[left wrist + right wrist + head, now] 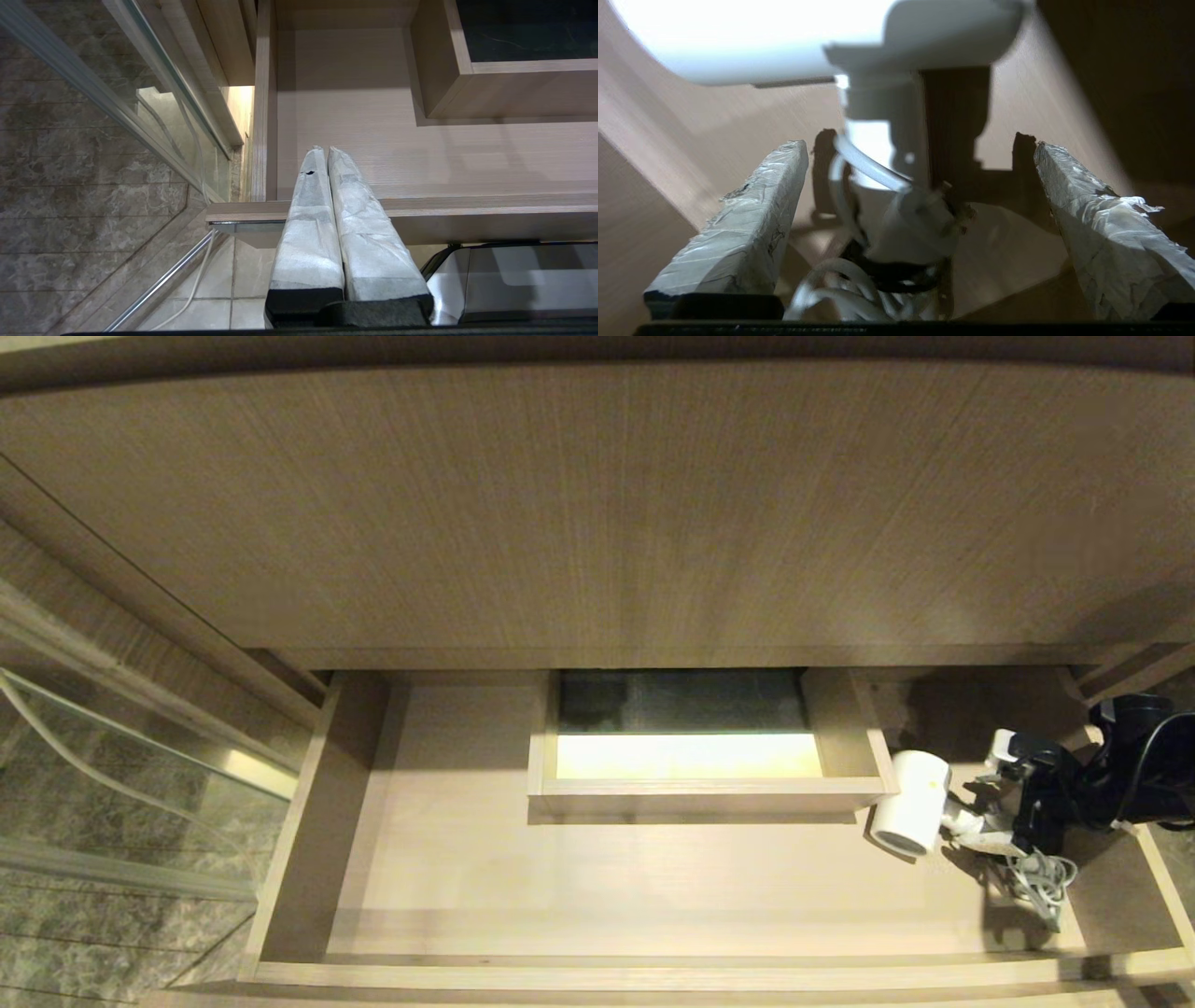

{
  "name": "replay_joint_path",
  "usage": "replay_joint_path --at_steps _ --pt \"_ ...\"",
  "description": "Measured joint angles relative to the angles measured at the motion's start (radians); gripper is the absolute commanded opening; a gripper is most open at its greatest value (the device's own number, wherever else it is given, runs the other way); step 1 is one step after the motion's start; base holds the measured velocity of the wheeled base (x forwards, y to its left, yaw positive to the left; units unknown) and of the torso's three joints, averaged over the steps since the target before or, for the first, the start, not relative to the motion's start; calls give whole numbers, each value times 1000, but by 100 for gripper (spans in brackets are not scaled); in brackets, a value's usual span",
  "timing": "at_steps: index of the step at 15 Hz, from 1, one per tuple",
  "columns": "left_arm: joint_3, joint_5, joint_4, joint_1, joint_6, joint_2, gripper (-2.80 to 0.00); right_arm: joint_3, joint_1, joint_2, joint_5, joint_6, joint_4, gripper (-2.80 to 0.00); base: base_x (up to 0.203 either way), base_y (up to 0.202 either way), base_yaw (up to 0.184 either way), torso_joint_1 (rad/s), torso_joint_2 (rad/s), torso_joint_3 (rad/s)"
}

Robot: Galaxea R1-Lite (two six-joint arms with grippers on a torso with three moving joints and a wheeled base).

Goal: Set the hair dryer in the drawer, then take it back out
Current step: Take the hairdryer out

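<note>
Drawer: pulled out, wide and shallow, pale wood grain, with a boxed cutout at the middle back. Contents: one hair dryer, lying at the right end just beside the cutout's corner, its bundled cord heaped next to it.

Cabinet panel: taller wood grain above the drawer.

Room: marbled floor tiles and a glass panel at the left.

Hair dryer: white, short round barrel, grey grille end, stubby handle.

Right gripper: fingers spread wide on either side of the handle, gripping nothing.

Left gripper: fingers pressed together, empty, over the drawer's left front corner.
</note>
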Motion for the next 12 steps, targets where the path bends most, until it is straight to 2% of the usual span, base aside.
replay_joint_path --at_steps 12 --pt "0 0 0 0 0 0 -280 -4 10 3 17 0 -7 0 0 0 0 0 0 0"
